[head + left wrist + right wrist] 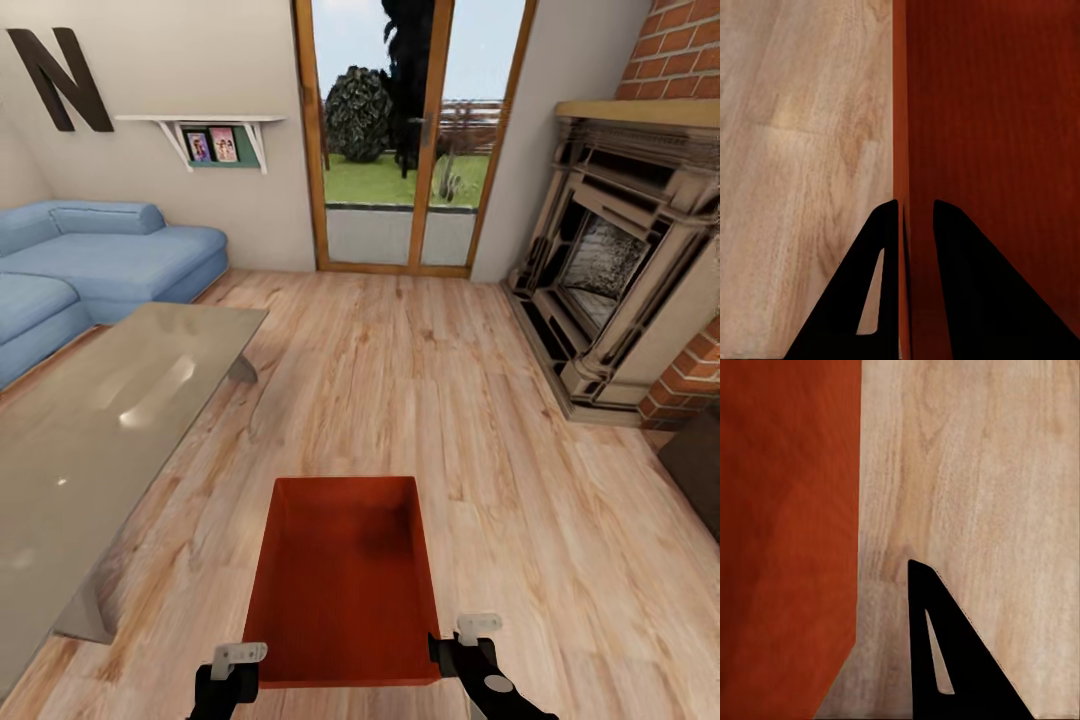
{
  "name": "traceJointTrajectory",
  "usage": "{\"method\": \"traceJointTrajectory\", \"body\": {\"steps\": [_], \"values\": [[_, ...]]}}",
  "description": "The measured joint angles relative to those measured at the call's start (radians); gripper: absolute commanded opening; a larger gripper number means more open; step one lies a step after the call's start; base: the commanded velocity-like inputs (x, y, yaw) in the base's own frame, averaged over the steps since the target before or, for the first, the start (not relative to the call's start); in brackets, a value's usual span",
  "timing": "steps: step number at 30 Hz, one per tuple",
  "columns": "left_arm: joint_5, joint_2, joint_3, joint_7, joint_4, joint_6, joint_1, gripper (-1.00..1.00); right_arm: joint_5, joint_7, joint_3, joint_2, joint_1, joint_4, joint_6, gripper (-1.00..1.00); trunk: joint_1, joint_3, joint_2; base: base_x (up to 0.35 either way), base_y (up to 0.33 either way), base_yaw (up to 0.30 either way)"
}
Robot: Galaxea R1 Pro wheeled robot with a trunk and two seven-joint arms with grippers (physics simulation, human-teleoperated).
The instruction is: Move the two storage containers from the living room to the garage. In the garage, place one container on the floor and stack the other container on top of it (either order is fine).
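I hold one storage container [343, 580] low in front of me, between my two arms, its open top facing up and its long sides running away from me over the wood-plank floor [420, 400]. My left claw [916, 211] sits at the near left corner: one finger [862, 292] outside the thin wall, the other inside, the wall pinched between them, so that claw is clamped on the container. My right claw [462, 640] is at the near right corner, pressed close to the rim. From my right wrist I see only one dark finger [952, 660] standing over bare planks, with the orange-red wall just beside it, so whether that claw grips the wall I cannot tell.

Beyond the container's far edge the floor lies open up to the glass door [410, 140]. To my left claw's side a glass-topped table [110, 400] runs near the container, with the blue sofa [120, 255] past it. To my right claw's side the brick fireplace [620, 270] stands well apart, with wide bare floor between.
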Motion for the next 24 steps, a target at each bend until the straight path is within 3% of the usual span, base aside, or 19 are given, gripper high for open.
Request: {"method": "traceJointTrajectory", "body": {"steps": [11,24], "values": [[0.000,0.000,0.000,0.000,0.000,0.000,0.000,-1.00,0.000,0.000,0.000,0.000,0.000,0.000,0.000,-1.00,0.000,0.000,0.000,-0.286,0.000,0.031],[0.000,0.000,0.000,0.000,-0.001,0.000,0.000,-1.00,0.000,0.000,0.000,0.000,0.000,0.000,0.000,-1.00,-0.001,0.000,0.000,-0.026,0.000,0.258]]}}
